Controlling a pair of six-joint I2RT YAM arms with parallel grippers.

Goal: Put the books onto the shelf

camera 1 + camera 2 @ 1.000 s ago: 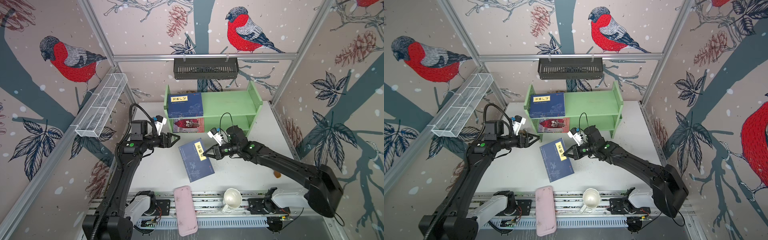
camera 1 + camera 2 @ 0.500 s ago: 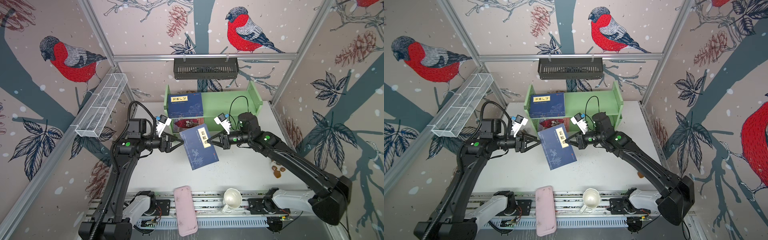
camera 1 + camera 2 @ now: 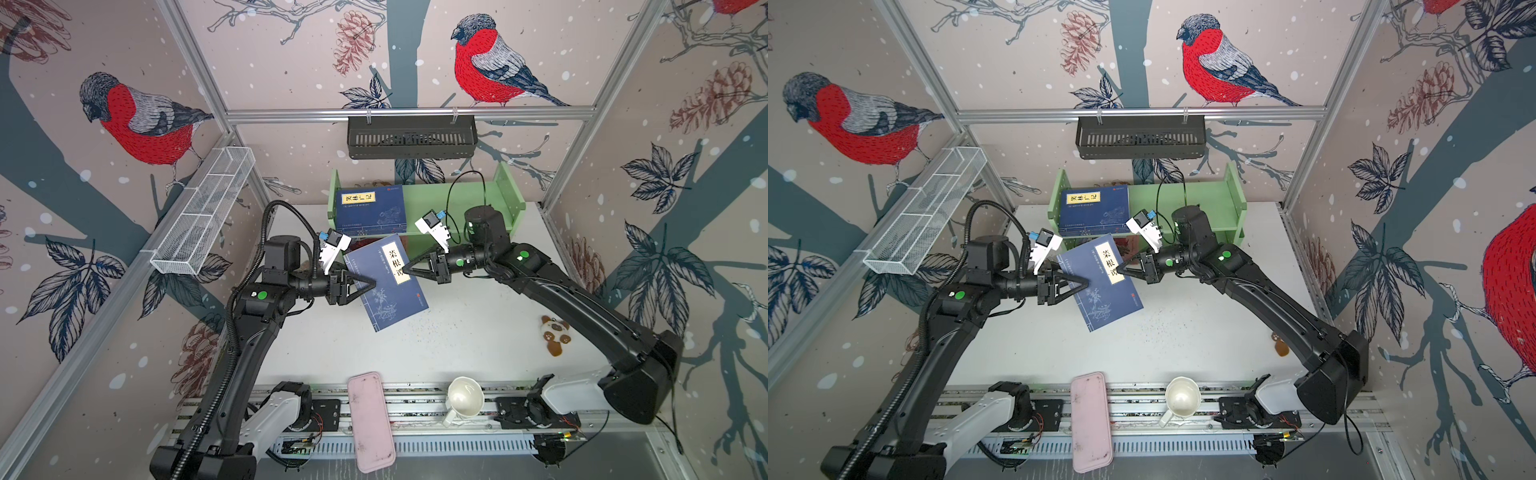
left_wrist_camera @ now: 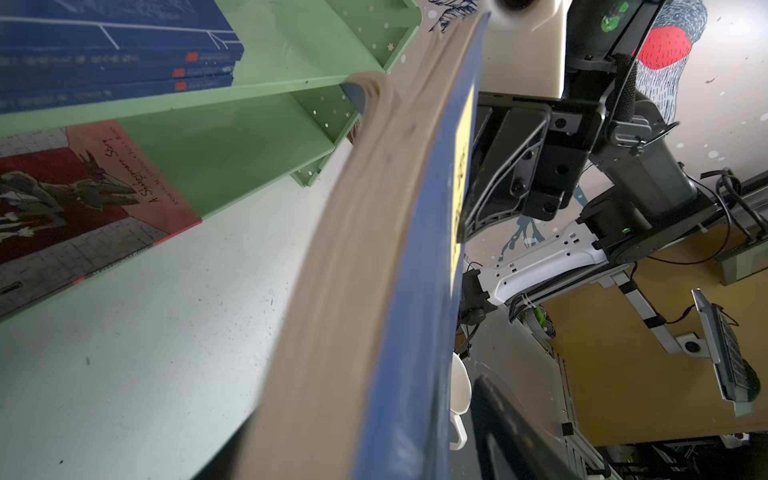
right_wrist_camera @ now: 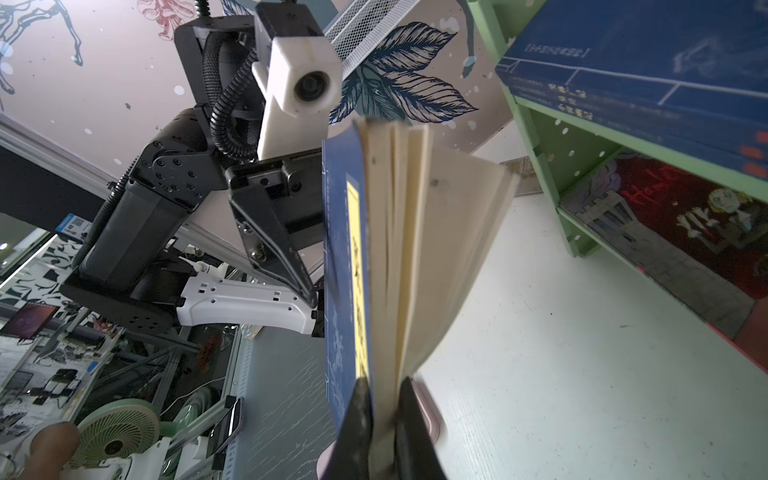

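The yellow label [image 3: 395,262] reads 菜根谭 on the navy book [image 3: 388,291], which my right pincer [image 3: 409,269] clamps by the edge beside that label. The book is lifted above the table [image 3: 457,332] before the shelf [image 3: 453,199]. Its long axis runs from the shelf toward the near edge, label end shelfward. My left pincer [image 3: 371,284] straddles the opposite edge, but I cannot tell whether it grips. The shelved red book [image 4: 75,195] reads "A Shakespeare Story".

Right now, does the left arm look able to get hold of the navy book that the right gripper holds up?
Probably yes: the left gripper looks open, jaws astride the navy book at its free edge, nothing between; the right gripper clamps the opposite edge.
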